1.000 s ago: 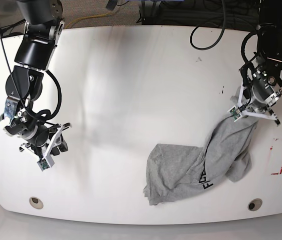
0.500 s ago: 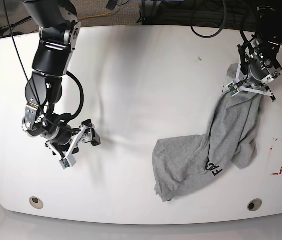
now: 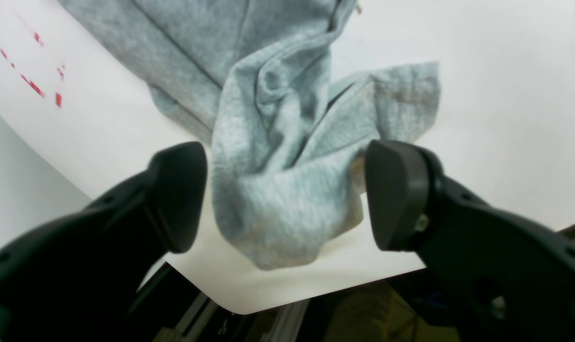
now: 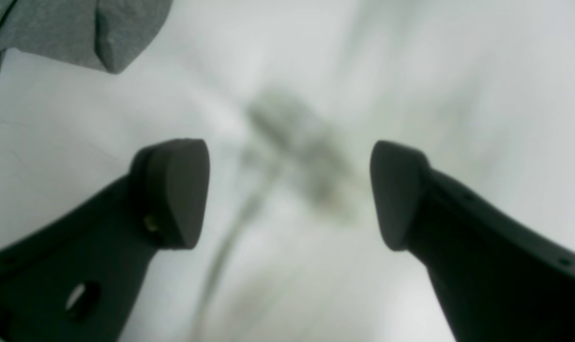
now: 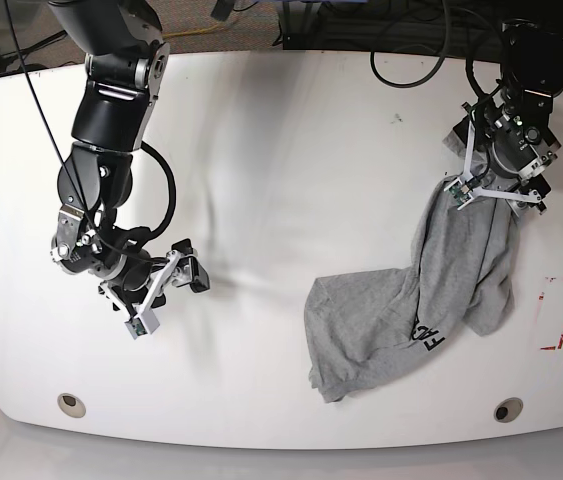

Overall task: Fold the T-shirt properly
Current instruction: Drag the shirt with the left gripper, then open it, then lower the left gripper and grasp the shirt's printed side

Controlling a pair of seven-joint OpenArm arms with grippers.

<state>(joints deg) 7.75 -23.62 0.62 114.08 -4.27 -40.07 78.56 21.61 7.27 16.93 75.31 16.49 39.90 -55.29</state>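
The grey T-shirt [image 5: 381, 310] lies crumpled on the white table at the right, with black letters [image 5: 426, 335] near its lower edge. One bunched end runs up to my left gripper [image 5: 499, 198]. In the left wrist view that gripper [image 3: 287, 197] is open, and the bunched cloth [image 3: 278, 190] lies loose between its black fingers [image 3: 178, 199] without being pinched. My right gripper [image 5: 166, 300] hovers over bare table at the left, well away from the shirt. Seen from the right wrist, it [image 4: 287, 194] is open and empty, with only a shirt corner [image 4: 78, 33] at the top left.
Red tape marks [image 5: 558, 312] sit right of the shirt, near the table's right edge, and show as red tape marks [image 3: 31, 85] in the left wrist view too. Two round holes [image 5: 71, 404] [image 5: 508, 409] lie near the front edge. Cables [image 5: 411, 70] hang at the back.
My left gripper dragged the shirt's end toward the back and has now opened, letting it go. My right gripper opened and swung toward the table's middle.
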